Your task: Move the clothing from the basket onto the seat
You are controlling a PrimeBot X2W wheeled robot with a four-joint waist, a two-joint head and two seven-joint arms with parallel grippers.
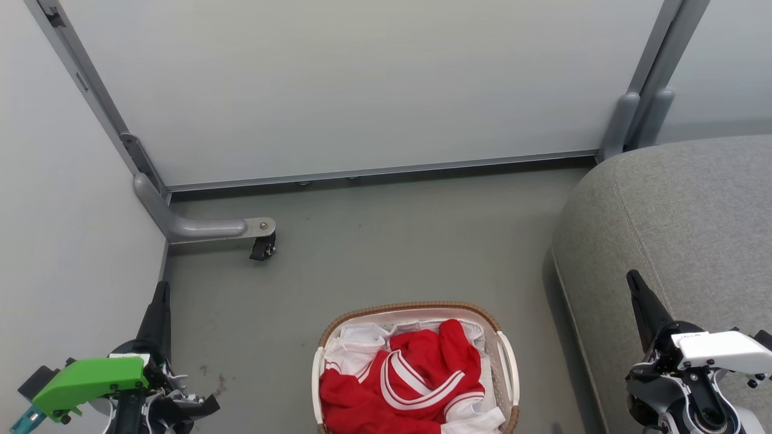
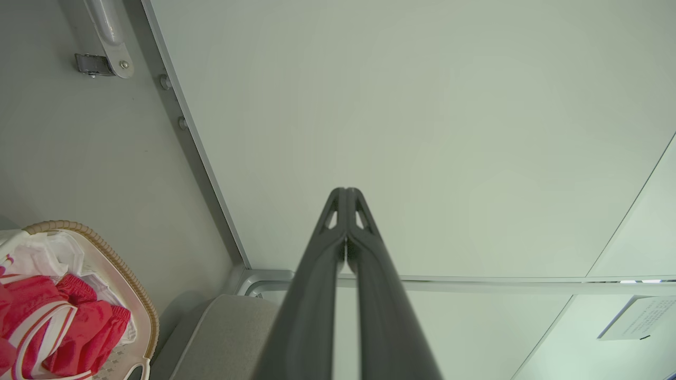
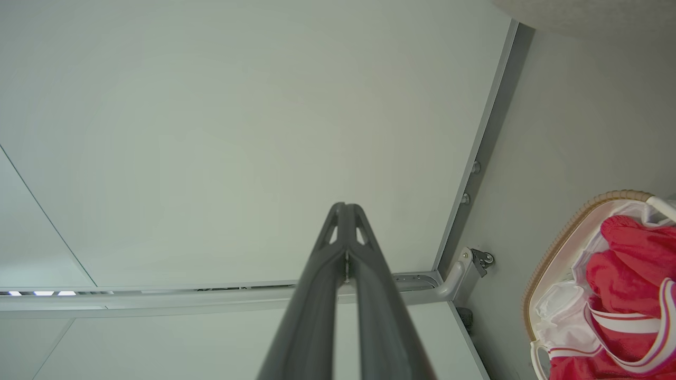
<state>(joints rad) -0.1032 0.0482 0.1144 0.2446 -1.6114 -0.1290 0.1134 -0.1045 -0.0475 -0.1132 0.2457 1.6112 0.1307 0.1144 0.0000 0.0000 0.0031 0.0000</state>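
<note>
1. Nearest, the left claw [image 1: 160, 296] hangs at the lower left of the head view. Its two long dark fingers are pressed together with nothing between them. The left wrist view confirms this, with the tips meeting in a narrow point.
2. The right claw [image 1: 635, 284] at the lower right is closed and empty in the same way. It hovers over the front edge of the seat, well apart from the clothing.
3. Between the two claws stands the basket [image 1: 412, 307], a small oval of cream-white perforated plastic. It has a brown woven rim and white handles and rests on the floor [image 1: 374, 253].
4. The clothing [image 1: 416, 380] lies bunched inside the basket on a crumpled white liner [image 1: 360, 341]. It is soft red fabric, loosely folded, with white double-stripe trim curving across it. I judge that the task is not yet begun: nothing is gripped and nothing is on the seat.
5. Just to the basket's right rises the seat [image 1: 681, 211], a large light-grey upholstered cushion. It has rounded edges, a stitched seam and a fine woven texture, and its top is bare. What remains is the grasp, the lift and the carry across.
6. Farther off, a grey metal leg ends in a small black caster [image 1: 263, 247] on the smooth, matt floor.
7. Farthest stands a plain pale panel [image 1: 362, 90], framed in grey metal.
</note>
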